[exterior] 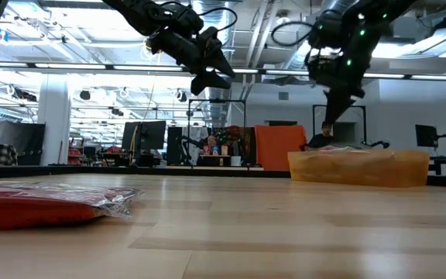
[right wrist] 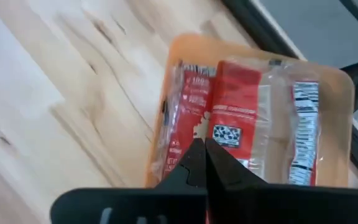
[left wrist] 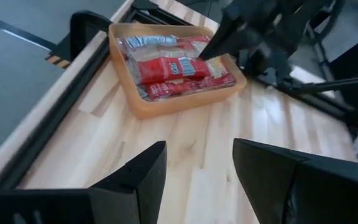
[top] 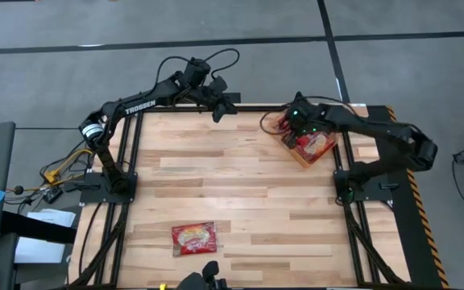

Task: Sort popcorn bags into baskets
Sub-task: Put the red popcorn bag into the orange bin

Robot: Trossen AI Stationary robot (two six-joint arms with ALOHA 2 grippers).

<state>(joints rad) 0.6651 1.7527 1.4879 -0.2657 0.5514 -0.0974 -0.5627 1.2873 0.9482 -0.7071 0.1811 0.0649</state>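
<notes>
The right gripper hangs over the basket at the table's far right, fingers pressed together on nothing, packets stacked below it. The left gripper is raised at the far edge, fingers spread and empty. One bag lies alone near the front edge, well apart from both. The reach there looks long, and the flat slippery packet could skid from a shallow pinch; the full basket may also spill

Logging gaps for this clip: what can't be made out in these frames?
- How many popcorn bags lie in the basket: they overlap, and the right gripper covers part.
- High view: bag print too small.
- Low view: the lone bag is cut off by the edge.
- Left gripper is open, empty.
</notes>
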